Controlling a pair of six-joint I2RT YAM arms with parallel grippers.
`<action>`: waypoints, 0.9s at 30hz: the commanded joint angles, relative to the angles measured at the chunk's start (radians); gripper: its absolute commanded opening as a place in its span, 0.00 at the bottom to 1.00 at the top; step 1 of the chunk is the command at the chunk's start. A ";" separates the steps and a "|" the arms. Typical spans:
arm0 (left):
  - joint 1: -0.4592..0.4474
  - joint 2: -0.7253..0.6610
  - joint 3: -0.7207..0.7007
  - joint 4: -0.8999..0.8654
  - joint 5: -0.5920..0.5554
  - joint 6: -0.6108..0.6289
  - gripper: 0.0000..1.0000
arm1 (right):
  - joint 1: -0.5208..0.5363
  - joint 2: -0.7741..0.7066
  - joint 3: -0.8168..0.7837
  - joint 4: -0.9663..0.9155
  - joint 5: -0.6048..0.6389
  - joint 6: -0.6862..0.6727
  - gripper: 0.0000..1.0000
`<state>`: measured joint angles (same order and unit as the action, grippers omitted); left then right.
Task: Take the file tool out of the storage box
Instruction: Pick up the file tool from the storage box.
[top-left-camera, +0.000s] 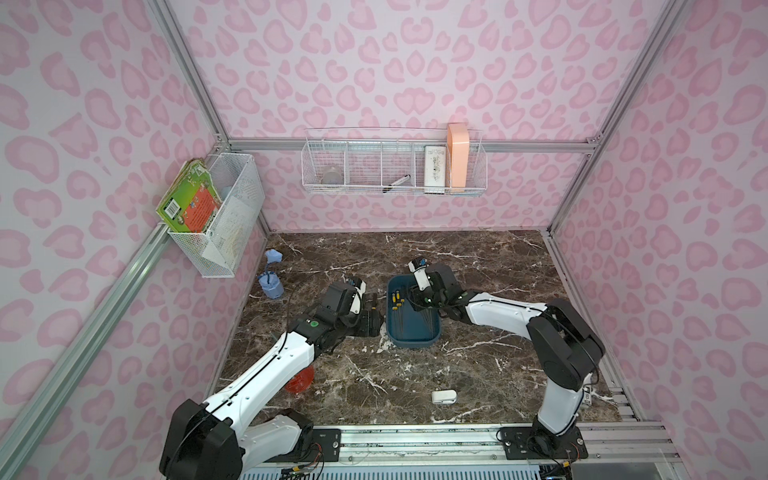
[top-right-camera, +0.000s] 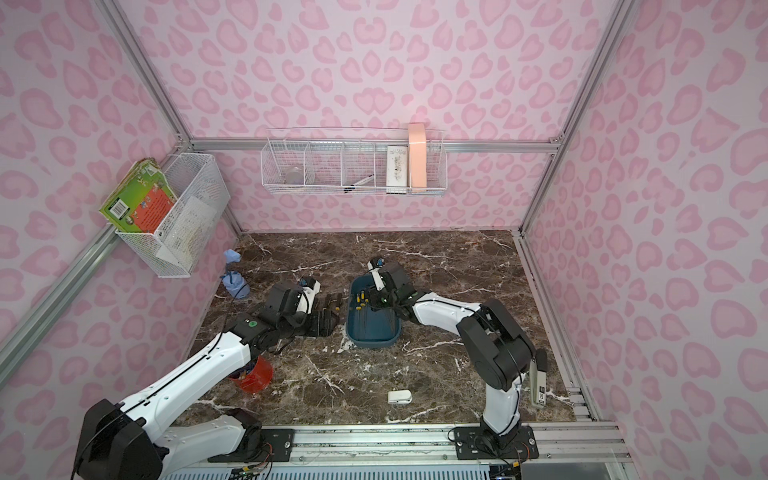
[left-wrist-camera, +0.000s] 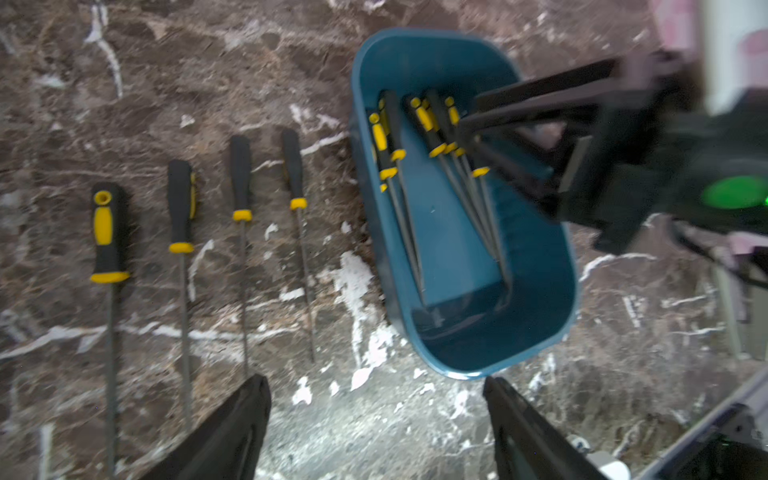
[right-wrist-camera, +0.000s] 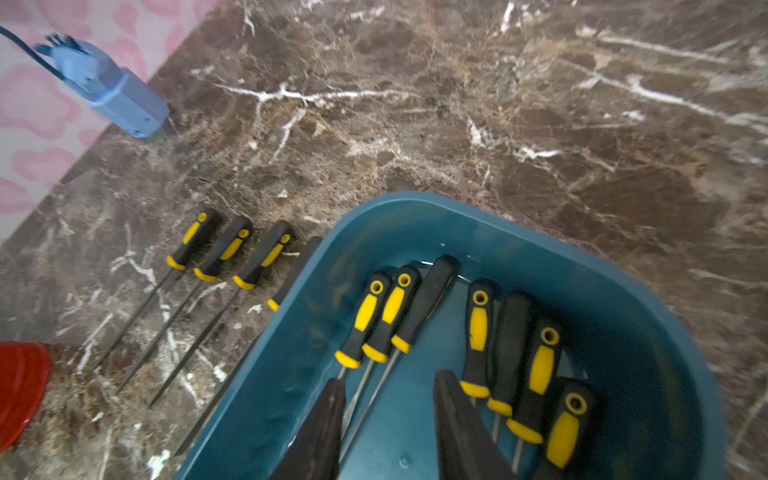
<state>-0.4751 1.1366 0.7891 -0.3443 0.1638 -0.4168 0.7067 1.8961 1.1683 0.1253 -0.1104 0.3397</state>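
The dark teal storage box (top-left-camera: 411, 334) (top-right-camera: 372, 332) sits mid-table, and several black-and-yellow file tools (right-wrist-camera: 478, 332) lie inside it. Several more file tools (left-wrist-camera: 183, 208) lie in a row on the marble left of the box. My right gripper (right-wrist-camera: 390, 378) (top-left-camera: 417, 305) reaches down into the box. Its jaws stand apart, and two thin file shafts (right-wrist-camera: 374, 386) run between them, close to one finger and not clamped. My left gripper (left-wrist-camera: 376, 382) (top-left-camera: 372, 316) hangs open over bare marble just outside the box's left wall (left-wrist-camera: 457, 372), holding nothing.
A red cup (top-right-camera: 253, 374) stands under my left arm. A blue object (top-left-camera: 270, 284) sits by the left wall, and a small white item (top-left-camera: 444, 397) lies near the front edge. White wire baskets (top-left-camera: 392, 166) (top-left-camera: 224, 216) hang on the walls.
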 joint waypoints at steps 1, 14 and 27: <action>0.000 -0.031 -0.025 0.139 0.094 -0.019 0.84 | -0.002 0.043 0.035 -0.050 -0.010 0.005 0.38; -0.002 -0.035 -0.087 0.238 0.154 -0.048 0.83 | -0.001 0.197 0.185 -0.165 -0.004 -0.010 0.36; -0.004 -0.047 -0.101 0.232 0.151 -0.040 0.82 | 0.018 0.244 0.267 -0.251 0.089 -0.005 0.26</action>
<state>-0.4801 1.0916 0.6907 -0.1223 0.3046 -0.4675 0.7193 2.1426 1.4322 -0.0635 -0.0631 0.3370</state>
